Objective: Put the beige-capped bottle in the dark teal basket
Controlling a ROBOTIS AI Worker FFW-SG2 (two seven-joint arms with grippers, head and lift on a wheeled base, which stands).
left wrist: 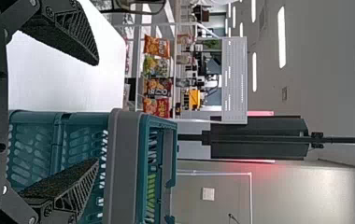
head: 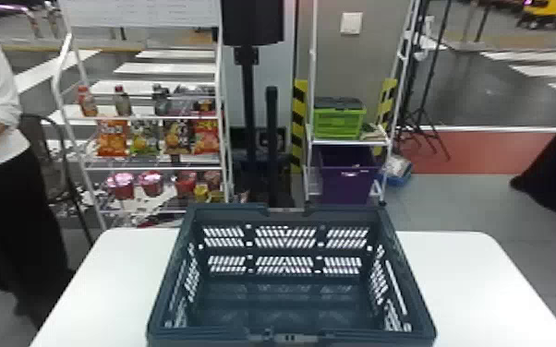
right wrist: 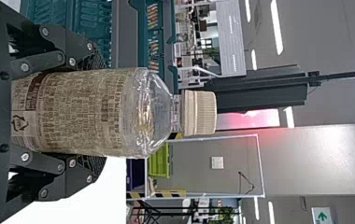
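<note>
Right gripper closed around the upright bottle, presumably for base-first lowering into the basket; left gripper open.

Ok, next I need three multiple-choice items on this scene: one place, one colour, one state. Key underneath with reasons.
1. Where is the beige-capped bottle?
A) inside the basket
B) on the white table
C) in the right gripper

2. What colour is the bin below the green crate?
A) purple
B) yellow
C) white

3. What state is the left gripper in?
A) shut on a snack bag
B) open, holding nothing
C) shut, holding nothing

Key:
1 C: the right wrist view shows the bottle's labelled body between that gripper's fingers.
2 A: the head view shows a dark purple bin under the crate.
3 B: the left wrist view shows its two fingers wide apart with nothing gripped between them.
</note>
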